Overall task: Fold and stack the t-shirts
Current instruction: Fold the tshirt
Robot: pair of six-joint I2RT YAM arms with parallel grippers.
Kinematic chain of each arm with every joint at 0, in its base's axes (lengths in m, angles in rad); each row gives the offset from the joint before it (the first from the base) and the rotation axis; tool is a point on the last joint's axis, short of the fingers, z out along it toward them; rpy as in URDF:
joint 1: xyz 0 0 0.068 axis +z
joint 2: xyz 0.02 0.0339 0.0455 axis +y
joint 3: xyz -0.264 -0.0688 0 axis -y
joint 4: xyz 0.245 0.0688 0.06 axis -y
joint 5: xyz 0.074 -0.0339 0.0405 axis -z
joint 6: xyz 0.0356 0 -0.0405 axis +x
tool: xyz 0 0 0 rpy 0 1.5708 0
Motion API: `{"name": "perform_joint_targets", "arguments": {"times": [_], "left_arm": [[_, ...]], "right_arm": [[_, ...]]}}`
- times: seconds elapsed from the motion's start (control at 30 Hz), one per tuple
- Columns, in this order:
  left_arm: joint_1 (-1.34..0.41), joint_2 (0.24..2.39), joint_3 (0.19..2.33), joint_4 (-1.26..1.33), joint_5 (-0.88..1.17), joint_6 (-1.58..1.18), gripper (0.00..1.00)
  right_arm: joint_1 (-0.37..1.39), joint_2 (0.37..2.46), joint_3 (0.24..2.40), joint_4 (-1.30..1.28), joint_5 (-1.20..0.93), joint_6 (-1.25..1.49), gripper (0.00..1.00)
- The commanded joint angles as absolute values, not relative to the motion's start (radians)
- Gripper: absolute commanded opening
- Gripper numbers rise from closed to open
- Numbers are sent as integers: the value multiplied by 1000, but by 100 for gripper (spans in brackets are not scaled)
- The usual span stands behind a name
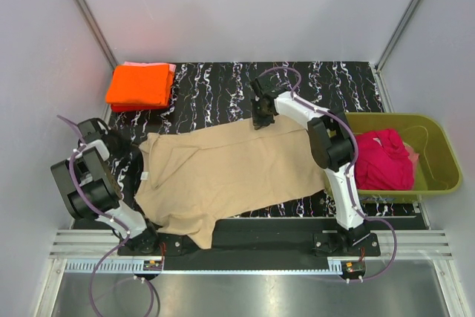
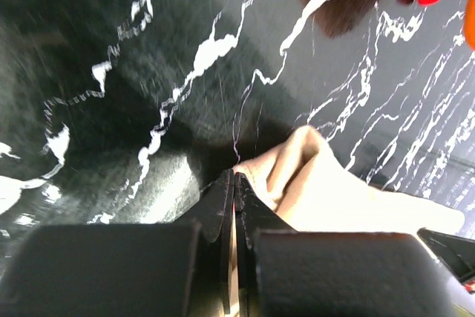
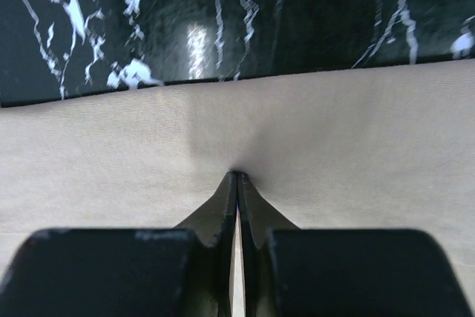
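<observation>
The tan-beige t-shirt (image 1: 223, 172) lies spread across the black marbled table. My left gripper (image 1: 136, 155) is shut on its left edge; the wrist view shows cloth (image 2: 326, 191) pinched at the closed gripper (image 2: 236, 177). My right gripper (image 1: 260, 118) is shut on the shirt's far edge; the wrist view shows the cloth (image 3: 334, 154) lying smooth at the closed gripper (image 3: 237, 176). The folded bright orange t-shirt (image 1: 139, 85) lies at the far left on the pale pink one (image 1: 171, 69), only its edge showing. The magenta-red t-shirt (image 1: 382, 159) lies crumpled in the tub.
The olive-green plastic tub (image 1: 438, 155) stands at the table's right edge. White walls close in the table on three sides. A metal rail (image 1: 245, 243) runs along the near edge by the arm bases.
</observation>
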State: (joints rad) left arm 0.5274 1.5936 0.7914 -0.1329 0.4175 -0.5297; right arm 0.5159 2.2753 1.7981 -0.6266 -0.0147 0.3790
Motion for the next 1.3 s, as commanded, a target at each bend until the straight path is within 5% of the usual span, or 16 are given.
{"name": "perform_joint_targets", "arguments": {"times": [0.0, 0.57, 0.93, 1.0, 1.07, 1.27], "left_arm": [[525, 1581, 854, -175, 351, -466, 0], [485, 1556, 939, -305, -98, -455, 0], [483, 1611, 969, -228, -9, -502, 0], [480, 1611, 991, -261, -5, -476, 10], [469, 1573, 1003, -297, -21, -437, 32], [347, 1462, 1058, -356, 50, -322, 41]], "right_arm": [[469, 2355, 1802, -703, 112, 370, 7], [446, 2352, 1819, -732, 181, 391, 7], [439, 2355, 1867, -735, 140, 384, 8], [439, 2342, 1873, -730, 102, 379, 10], [445, 2332, 1876, -726, 74, 362, 12], [463, 2252, 1893, -719, 13, 356, 22]]}}
